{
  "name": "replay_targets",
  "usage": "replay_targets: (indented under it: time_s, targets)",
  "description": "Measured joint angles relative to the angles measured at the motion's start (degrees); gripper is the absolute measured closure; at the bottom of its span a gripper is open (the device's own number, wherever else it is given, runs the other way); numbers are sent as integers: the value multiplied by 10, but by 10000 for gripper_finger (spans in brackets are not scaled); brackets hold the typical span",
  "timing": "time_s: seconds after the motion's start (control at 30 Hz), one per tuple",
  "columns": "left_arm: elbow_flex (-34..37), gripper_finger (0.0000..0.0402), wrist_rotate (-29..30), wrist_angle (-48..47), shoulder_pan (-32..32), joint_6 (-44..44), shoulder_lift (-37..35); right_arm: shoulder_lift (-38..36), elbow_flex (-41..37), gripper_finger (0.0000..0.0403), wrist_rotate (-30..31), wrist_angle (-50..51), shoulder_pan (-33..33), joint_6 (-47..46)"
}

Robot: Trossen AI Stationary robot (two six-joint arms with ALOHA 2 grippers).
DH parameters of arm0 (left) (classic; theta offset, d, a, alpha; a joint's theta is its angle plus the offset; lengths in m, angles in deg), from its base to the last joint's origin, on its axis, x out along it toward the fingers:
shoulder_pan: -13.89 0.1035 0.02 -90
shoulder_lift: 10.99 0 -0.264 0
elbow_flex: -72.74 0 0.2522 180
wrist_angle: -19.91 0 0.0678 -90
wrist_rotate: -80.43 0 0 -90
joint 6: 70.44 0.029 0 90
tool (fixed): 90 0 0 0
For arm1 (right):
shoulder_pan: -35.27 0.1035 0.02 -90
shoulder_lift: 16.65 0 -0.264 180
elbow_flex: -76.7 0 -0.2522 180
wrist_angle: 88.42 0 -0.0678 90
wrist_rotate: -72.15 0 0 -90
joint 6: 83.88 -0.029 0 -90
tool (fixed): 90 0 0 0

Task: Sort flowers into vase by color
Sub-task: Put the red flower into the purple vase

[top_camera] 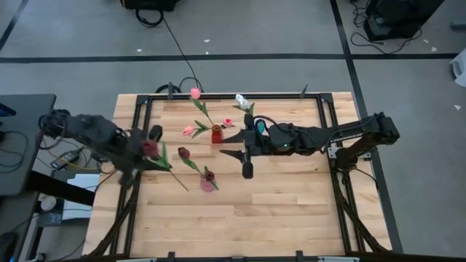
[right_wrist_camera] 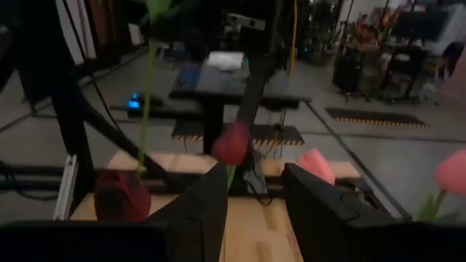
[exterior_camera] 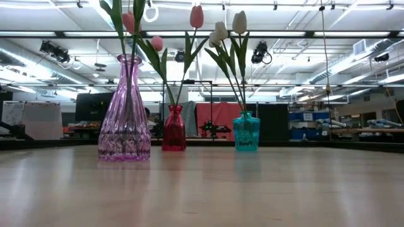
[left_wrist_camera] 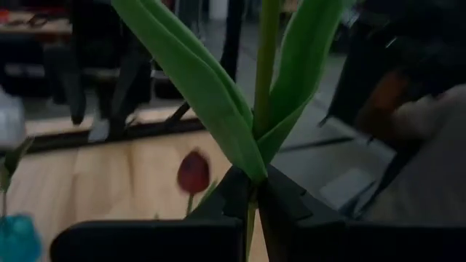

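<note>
My left gripper (top_camera: 144, 154) (left_wrist_camera: 253, 186) hovers over the table's left part, shut on a dark maroon tulip (top_camera: 151, 148). Its leaves (left_wrist_camera: 218, 94) rise in front of the wrist camera. Three vases stand mid-table. The purple vase (top_camera: 208, 182) (exterior_camera: 124, 116) holds two other maroon tulips (top_camera: 183, 153) (left_wrist_camera: 193, 172). The red vase (top_camera: 216, 135) (exterior_camera: 173, 129) holds pink tulips (top_camera: 195, 93). White tulips (top_camera: 241, 100) (exterior_camera: 239, 22) stand in the teal vase (exterior_camera: 246, 132). My right gripper (top_camera: 231, 145) (right_wrist_camera: 255, 193) is open, just right of the red vase, touching nothing. My left gripper pinches the maroon tulip's thin stem (left_wrist_camera: 252, 207) between its two fingers, just below where the two long leaves branch off. The fingers lie across the stem. The tulip is lifted clear of the table; its stem (top_camera: 175, 177) slants toward the purple vase.
The purple and red vases stand close together between the two arms, the teal vase under the right arm. Bare wood stretches across the near half of the table (top_camera: 240, 225). A black metal frame (top_camera: 138, 124) runs along the table's edges. Cables and equipment lie on the floor beyond the far edge.
</note>
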Motion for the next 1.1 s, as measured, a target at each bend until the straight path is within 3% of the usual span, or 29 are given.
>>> replay_targets:
  time_s: [0.23, 0.43, 0.7, 1.1]
  targets:
    - [46, 377, 128, 19, -44, 15, 33, -23, 0, 259, 80, 120, 5, -55]
    - [46, 377, 260, 35, -76, 29, 57, -33, 0, 259, 90, 148, 14, -72]
    - [46, 377, 314, 62, -99, 23, 101, -33, 0, 259, 134, 155, 24, -68]
    - [46, 377, 368, 62, -111, -15, 138, -33, 0, 259, 133, 171, 24, -82]
